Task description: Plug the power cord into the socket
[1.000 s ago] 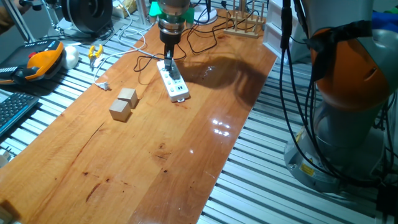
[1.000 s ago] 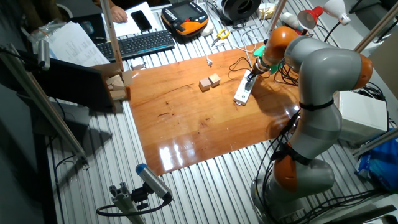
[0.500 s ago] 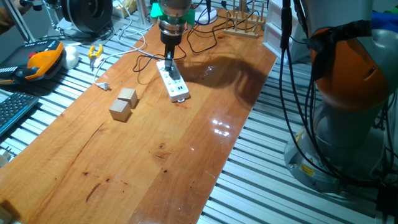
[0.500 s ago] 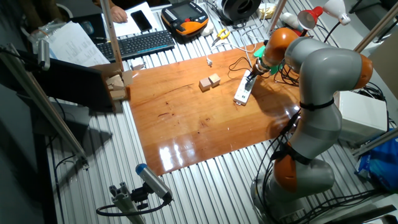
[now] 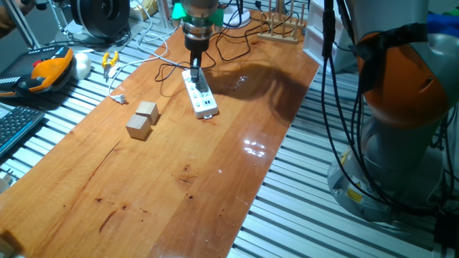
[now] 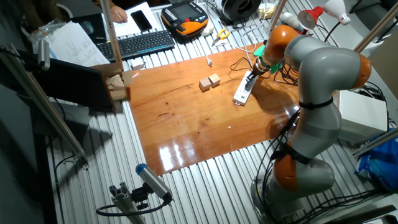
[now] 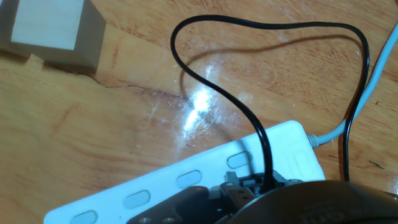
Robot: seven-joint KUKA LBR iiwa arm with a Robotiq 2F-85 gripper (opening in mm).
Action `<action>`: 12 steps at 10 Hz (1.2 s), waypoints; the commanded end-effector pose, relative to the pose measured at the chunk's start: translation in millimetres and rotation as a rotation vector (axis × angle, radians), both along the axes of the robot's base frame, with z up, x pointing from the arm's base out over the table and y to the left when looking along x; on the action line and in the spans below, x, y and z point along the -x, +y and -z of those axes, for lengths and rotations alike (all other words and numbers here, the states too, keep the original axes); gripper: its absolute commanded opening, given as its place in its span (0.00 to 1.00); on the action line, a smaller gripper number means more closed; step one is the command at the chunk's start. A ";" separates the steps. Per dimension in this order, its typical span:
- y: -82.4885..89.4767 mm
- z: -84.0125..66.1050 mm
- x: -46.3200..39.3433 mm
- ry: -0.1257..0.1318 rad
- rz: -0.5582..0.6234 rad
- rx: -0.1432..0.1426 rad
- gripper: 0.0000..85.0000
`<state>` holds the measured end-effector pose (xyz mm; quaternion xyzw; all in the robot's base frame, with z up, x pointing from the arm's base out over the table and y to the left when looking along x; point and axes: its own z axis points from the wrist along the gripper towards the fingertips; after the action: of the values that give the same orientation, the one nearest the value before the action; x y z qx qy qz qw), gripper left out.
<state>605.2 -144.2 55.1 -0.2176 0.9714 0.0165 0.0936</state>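
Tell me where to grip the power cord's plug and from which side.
Grip the small black plug body, not the thin power cord, coming straight down from above. It sits at the power strip, which lies flat with outlets facing up, and the tool is already there from above.

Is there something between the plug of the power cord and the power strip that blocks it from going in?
Nothing visible blocks it. In the hand view the power cord ends at the gripper, right at the top face of the socket. The wooden cube lies apart on the table.
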 end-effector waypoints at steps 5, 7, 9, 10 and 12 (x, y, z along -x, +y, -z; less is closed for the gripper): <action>2.9 -12.3 -4.3 -0.009 0.004 0.008 0.40; 2.5 -9.9 -4.4 0.010 -0.001 0.012 0.20; 2.4 -9.2 -3.7 0.025 -0.003 0.014 0.00; 3.2 -7.1 -2.6 0.008 -0.002 0.018 0.00; 2.9 0.3 -0.9 -0.012 -0.001 0.020 0.00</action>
<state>608.4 -141.0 57.7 -0.2193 0.9706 0.0048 0.0995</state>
